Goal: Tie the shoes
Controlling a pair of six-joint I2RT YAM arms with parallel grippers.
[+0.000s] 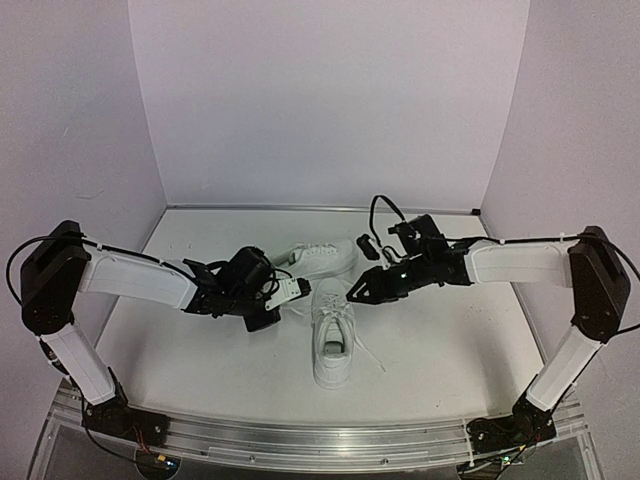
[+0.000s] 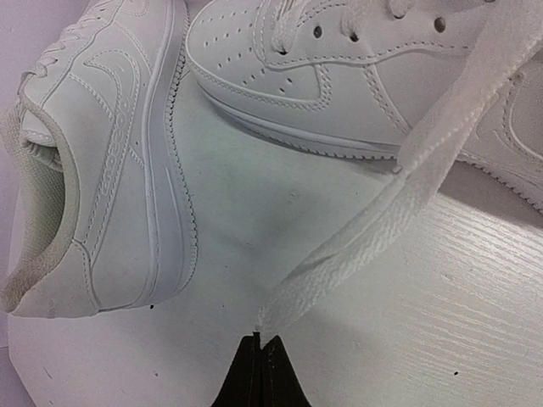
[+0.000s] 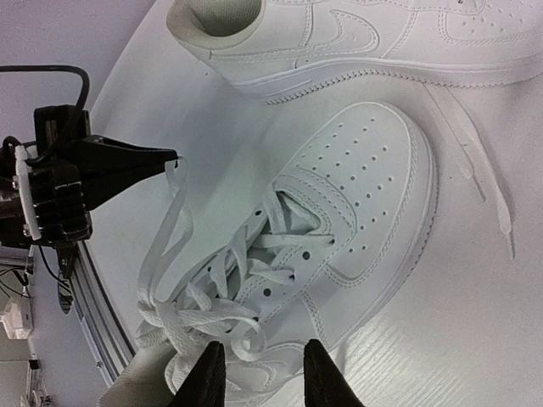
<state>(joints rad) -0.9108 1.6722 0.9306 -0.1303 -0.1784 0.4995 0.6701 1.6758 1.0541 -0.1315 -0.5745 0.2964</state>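
Left claw (image 2: 259, 341) pinched shut on one lace (image 2: 399, 195) of the near shoe (image 1: 332, 338), mid counter (image 1: 450, 345), its mate (image 1: 322, 258) just beyond; right claw (image 3: 261, 360) hangs part-open over the lacing, and best, I judge, takes the other lace while left holds tension.

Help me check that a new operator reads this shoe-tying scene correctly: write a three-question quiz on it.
1. True or false: the left gripper is shut on a lace.
2. That lace runs to the near shoe. Its toe points: A toward the robot, B away from the robot, C straight up.
3. Which gripper hangs over the near shoe's lacing with its fingers apart?

Key
1. True.
2. B.
3. The right gripper.
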